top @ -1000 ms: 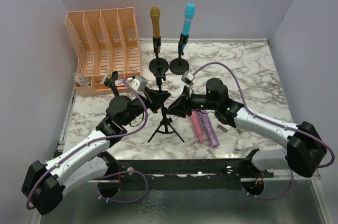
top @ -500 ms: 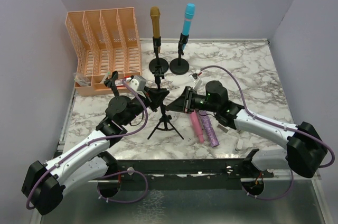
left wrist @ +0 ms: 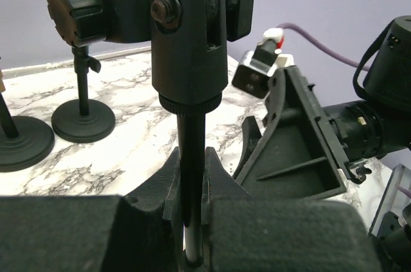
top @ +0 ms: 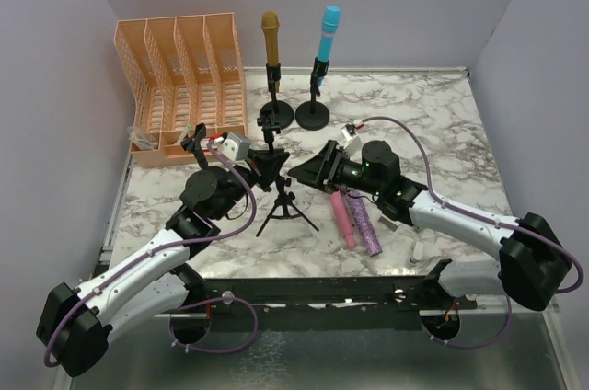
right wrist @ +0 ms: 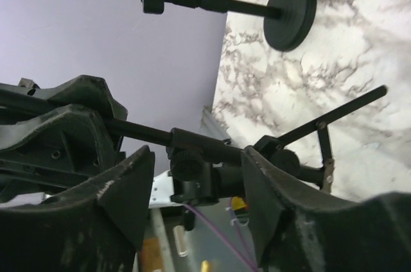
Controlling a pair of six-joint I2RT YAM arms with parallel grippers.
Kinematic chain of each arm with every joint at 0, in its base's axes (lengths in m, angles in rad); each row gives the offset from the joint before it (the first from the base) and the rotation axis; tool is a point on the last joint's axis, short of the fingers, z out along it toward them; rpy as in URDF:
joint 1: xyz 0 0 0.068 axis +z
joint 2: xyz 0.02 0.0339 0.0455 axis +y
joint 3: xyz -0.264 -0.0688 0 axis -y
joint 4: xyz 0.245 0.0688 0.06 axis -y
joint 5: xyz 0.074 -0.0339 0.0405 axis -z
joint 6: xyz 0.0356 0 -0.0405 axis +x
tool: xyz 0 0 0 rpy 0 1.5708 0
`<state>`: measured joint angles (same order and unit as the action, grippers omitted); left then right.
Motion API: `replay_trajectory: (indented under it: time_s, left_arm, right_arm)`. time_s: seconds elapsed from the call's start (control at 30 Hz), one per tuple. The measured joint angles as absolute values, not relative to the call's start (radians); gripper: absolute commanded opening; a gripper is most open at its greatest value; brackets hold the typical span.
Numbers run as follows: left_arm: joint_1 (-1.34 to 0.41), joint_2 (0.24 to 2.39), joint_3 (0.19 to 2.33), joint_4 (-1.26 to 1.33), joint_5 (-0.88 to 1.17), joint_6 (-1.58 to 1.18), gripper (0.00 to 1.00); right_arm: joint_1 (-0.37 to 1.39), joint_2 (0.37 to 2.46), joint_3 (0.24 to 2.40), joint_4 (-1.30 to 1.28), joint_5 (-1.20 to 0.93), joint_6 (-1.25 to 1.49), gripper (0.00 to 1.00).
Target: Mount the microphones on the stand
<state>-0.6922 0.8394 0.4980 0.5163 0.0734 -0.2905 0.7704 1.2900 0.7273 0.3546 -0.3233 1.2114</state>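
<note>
The pink mic and purple mic lay side by side on the bench, long axes running roughly eleven to five o'clock. They were at five o'clock of the right fingers, which stood open just short of the tripod. The right arm looked nearer. The left fingers were clamped on its pole. The gold mic and blue mic stood clipped at twelve o'clock.

Lavender walls, white grey-veined marble table
</note>
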Motion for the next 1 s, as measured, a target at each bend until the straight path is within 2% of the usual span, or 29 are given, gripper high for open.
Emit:
replay_trajectory:
  time_s: [0.1,0.13,0.23,0.43,0.63,0.87,1.0]
  left_arm:
    - [-0.692,0.836,0.498,0.517,0.073,-0.290,0.00]
    - [-0.692,0.835,0.498,0.517,0.073,-0.292,0.00]
    - [-0.692,0.834,0.498,0.517,0.073,-0.297,0.00]
    - [-0.692,0.833,0.498,0.517,0.079,-0.311,0.00]
    - [-0.693,0.833,0.498,0.517,0.088,-0.322,0.00]
    - [-0.693,0.834,0.498,0.517,0.098,-0.329,0.00]
    - [-0.692,0.834,0.498,0.517,0.098,-0.329,0.00]
  right_arm:
    - [0.765,1.271,0.727,0.357,-0.324,1.068,0.87]
    - [0.765,1.261,0.728,0.356,-0.329,1.013,0.88]
    - [0.765,1.240,0.746,0.333,-0.352,0.829,0.81]
    - [0.765,1.243,0.809,0.275,-0.440,0.533,0.58]
    - [0.766,1.285,0.820,0.260,-0.531,0.422,0.55]
    - [0.766,1.317,0.820,0.273,-0.552,0.424,0.39]
    - [0.766,1.325,0.820,0.304,-0.554,0.456,0.38]
